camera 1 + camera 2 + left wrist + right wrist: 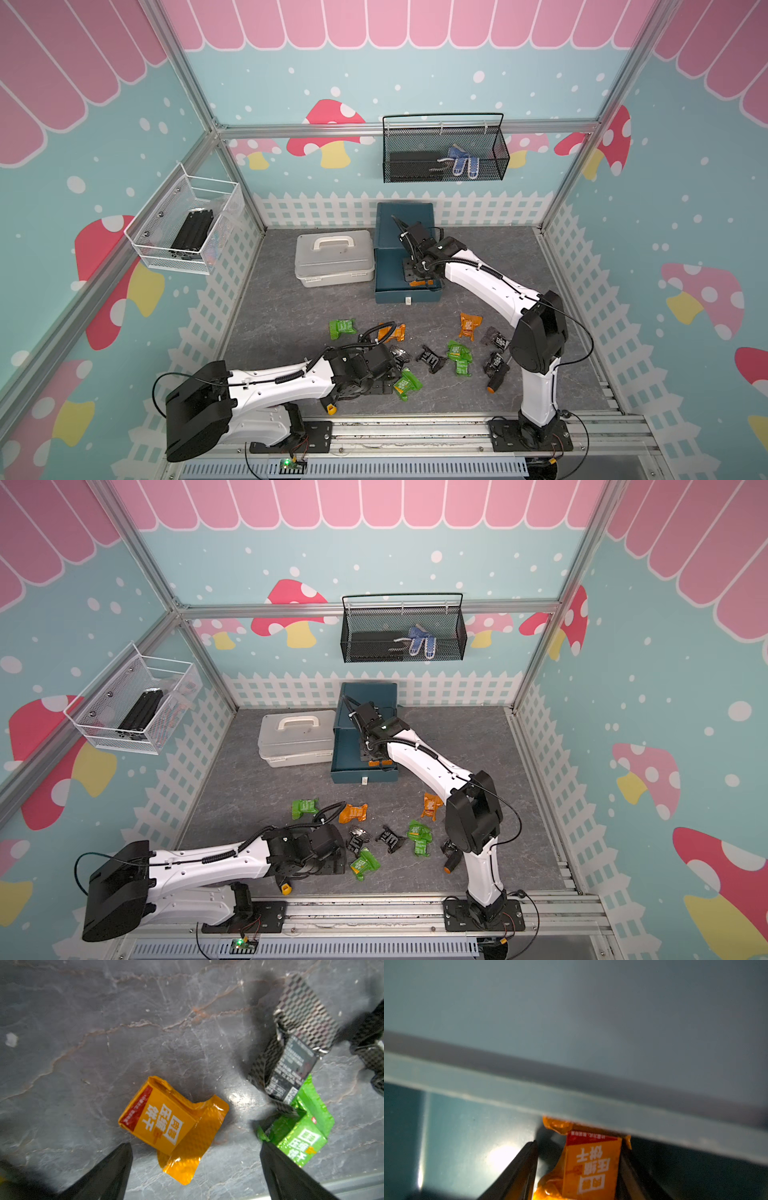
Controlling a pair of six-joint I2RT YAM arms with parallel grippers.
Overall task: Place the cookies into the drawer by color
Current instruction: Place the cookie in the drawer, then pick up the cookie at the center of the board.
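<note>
A crinkly orange cookie, white print under a red band, lies in the drawer between the right gripper's parted jaws (a gap beside one), while the left gripper's wide-apart jaws frame a second orange cookie.

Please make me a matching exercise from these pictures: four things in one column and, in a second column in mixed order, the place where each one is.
Things
1. left gripper
2. right gripper
3. grey case
4. black wire basket

Places
a. hanging on the back wall
b. in the pulled-out drawer
c. on the table, beside the drawer cabinet
d. above an orange packet lying on the table

Pairs: 1-d, 2-b, 3-c, 4-a
</note>
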